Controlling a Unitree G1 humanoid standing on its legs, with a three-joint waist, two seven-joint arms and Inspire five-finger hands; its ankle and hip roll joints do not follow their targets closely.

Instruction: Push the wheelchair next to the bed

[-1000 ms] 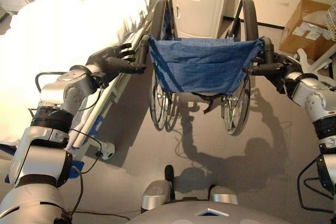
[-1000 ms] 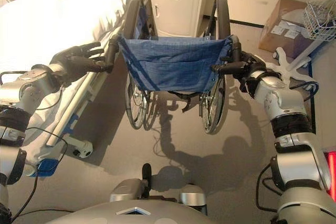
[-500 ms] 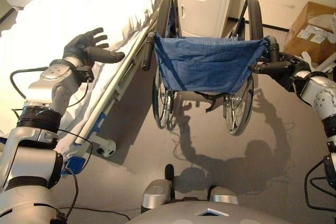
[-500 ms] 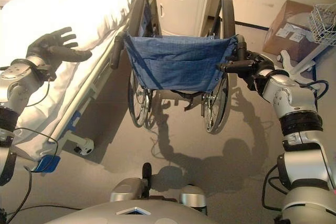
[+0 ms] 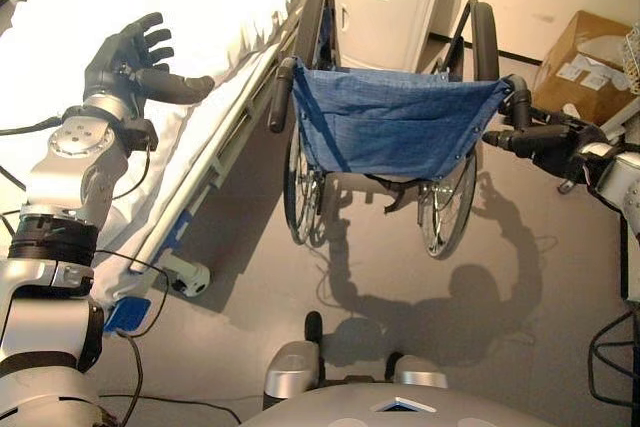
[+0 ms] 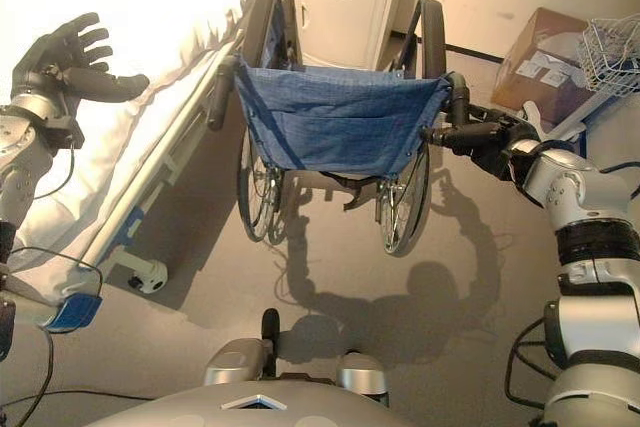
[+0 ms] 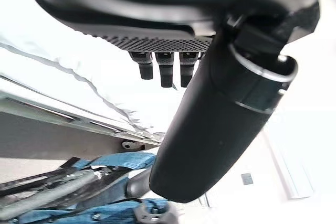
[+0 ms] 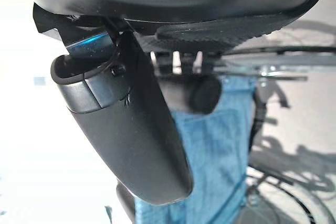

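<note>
Wheelchair (image 5: 385, 127) with a blue cloth back stands on the grey floor (image 5: 400, 277) just beside the bed (image 5: 150, 37), its left wheel close to the bed's side rail (image 5: 215, 162) and its front toward a white cabinet (image 5: 390, 7).

The left hand (image 5: 125, 57) is raised over the white bedding, well apart from the wheelchair's left push handle (image 5: 281, 97), with its fingers spread and straight and its thumb pointing toward the chair; it holds nothing.

The right hand (image 6: 490, 139) is at the right push handle (image 6: 458, 102). Its thumb lies stretched out below the handle toward the cloth back, and in the right wrist view the handle's round end (image 8: 205, 93) sits right by the fingers, but whether they are wrapped round it cannot be told.

A cardboard box (image 5: 585, 52) sits on the floor to the right of the wheelchair, with a white wire basket (image 6: 610, 47) near it.
</note>
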